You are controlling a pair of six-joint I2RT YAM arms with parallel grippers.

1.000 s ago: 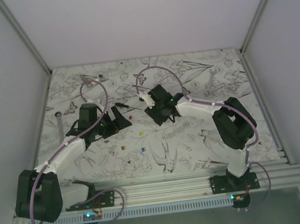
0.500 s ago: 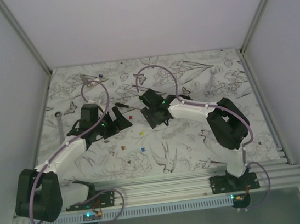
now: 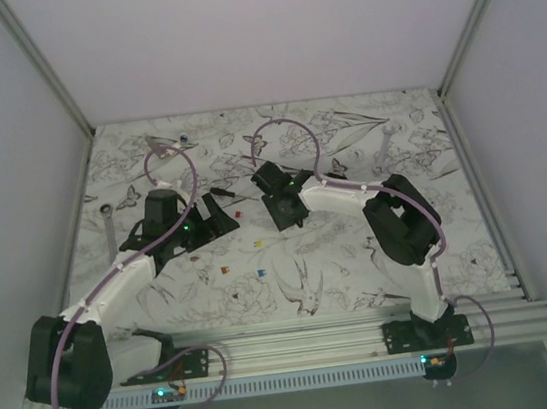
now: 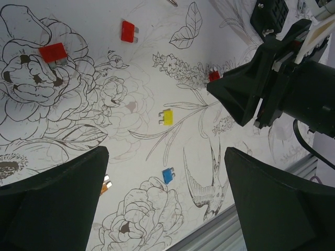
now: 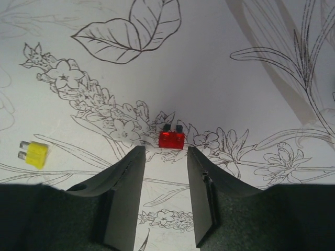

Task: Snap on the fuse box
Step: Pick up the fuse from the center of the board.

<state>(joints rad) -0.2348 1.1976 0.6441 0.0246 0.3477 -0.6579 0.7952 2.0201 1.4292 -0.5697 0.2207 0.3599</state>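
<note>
Black matte plastic marks out the fuse box [image 4: 269,14], a small squarish block with ribbed slots on its face. It lies on the table [image 3: 361,253] at the top corner of the left wrist view, partly cut off by the edge, so its finer detail is hard to make out. It sits just beyond the right arm's wrist, and neither pincer touches it. The table's covering is white and smooth, printed with thin ink drawings of peonies, leaves, butterflies and a bird. The right gripper [image 5: 164,154] points down at this sheet, its two flat dark-grey fingers [image 5: 125,193] parted by a narrow gap with nothing between them. A tiny glossy red fuse [image 5: 171,139] lies just past the tips, and a yellow fuse [image 5: 33,154] lies off to one side. The left gripper [image 4: 166,157] is spread wide and empty, its fingers broad dull wedges. Around it lie more little blade fuses: a larger red fuse [image 4: 52,52], a second red fuse [image 4: 128,31], a blue fuse [image 4: 167,175] and an orange fuse [image 4: 106,184] half hidden by one finger. A thin black screwdriver [image 3: 219,191] lies near the left gripper.
</note>
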